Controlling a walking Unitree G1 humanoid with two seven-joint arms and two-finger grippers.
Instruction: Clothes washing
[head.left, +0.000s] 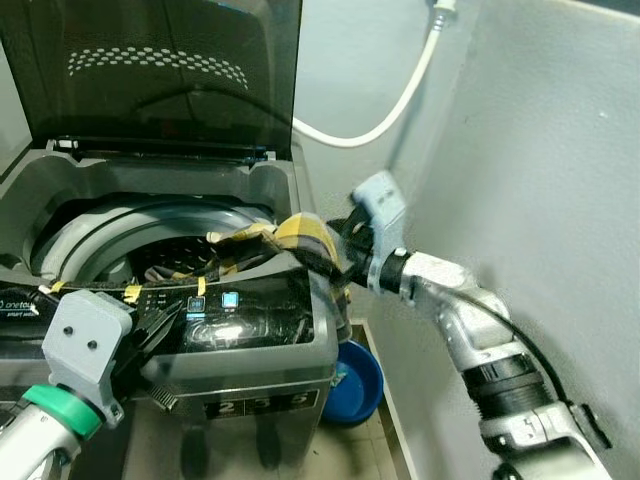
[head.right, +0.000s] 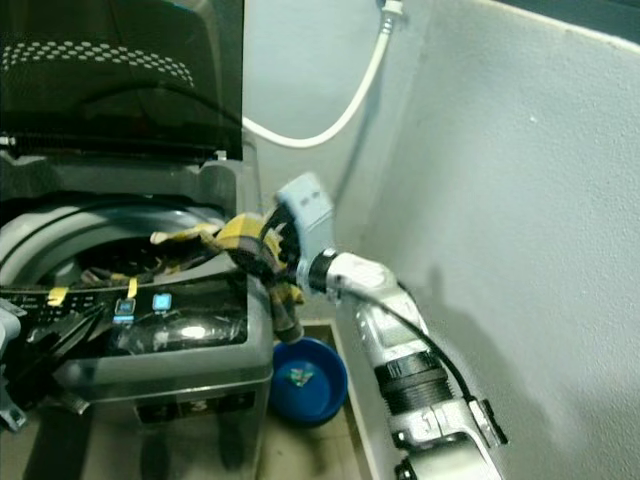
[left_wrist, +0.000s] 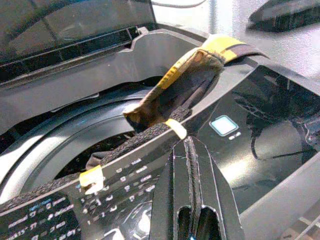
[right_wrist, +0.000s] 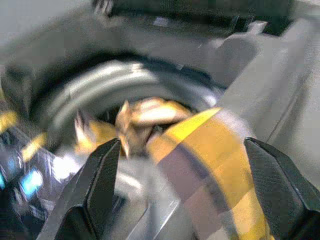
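Garment (head.left: 290, 240), yellow-and-dark plaid, lies draped over the right front corner of the washing machine (head.left: 250, 375), centre of the left eye frame. Part of it trails into the drum (head.left: 110, 235); part hangs down the machine's right side. Lid (head.left: 160, 70) stands open, upper left of frame.

Right claw (right_wrist: 182, 170): fingers spread wide apart, the plaid cloth lying between them, not clamped. In the left eye view it sits right of centre, against the cloth at the machine's corner.

Left claw (left_wrist: 192, 200): fingers pressed together, nothing between them, low over the glossy control panel (head.left: 245, 315) at lower left of frame, well apart from the cloth's bulk.

Step in hand, as I judge it: getting the garment fully into the drum. To do it well, the right claw should close on a thick fold near the rim, lift clear of the panel edge, then carry inward over the drum opening before letting go, so the hanging tail follows rather than snagging on the corner.

Hard to make out: right wrist view is motion-blurred, so contact between fingers and cloth is uncertain. Drum contents are dark; whether other laundry lies there I cannot tell. Blue basin (head.left: 355, 385) on the floor is partly hidden behind the machine. White hose (head.left: 400, 95) runs out of the frame's top.
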